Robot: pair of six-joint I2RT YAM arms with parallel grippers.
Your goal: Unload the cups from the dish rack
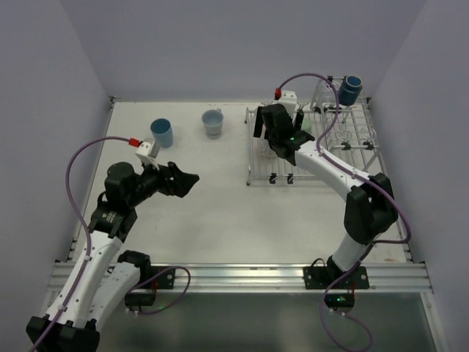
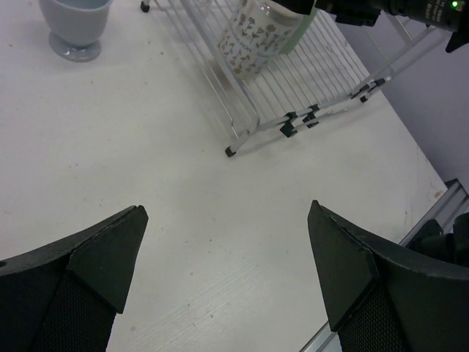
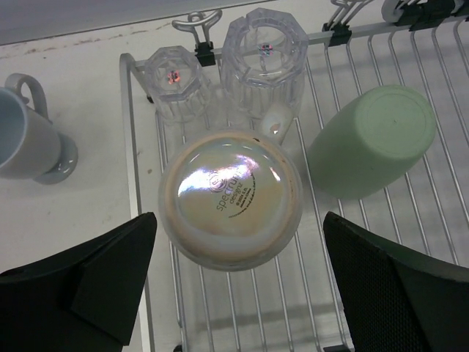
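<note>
- Left gripper: near left, above bare worktop, jaws apart, empty, well away from every cup.
- Dish rack: right side of the worktop.
- Right gripper: over the rack's left part, jaws spread to either side of an upturned whitish mug; contact cannot be told.
- Pale green tumbler: on the grid, just right of that mug.
- Two clear glasses: just beyond.
- Off the rack, far left: pale mug, blue tumbler.
- Navy mug: rack's far right corner.

On table, tumbler and mug left of dish rack, glasses in rack
</note>
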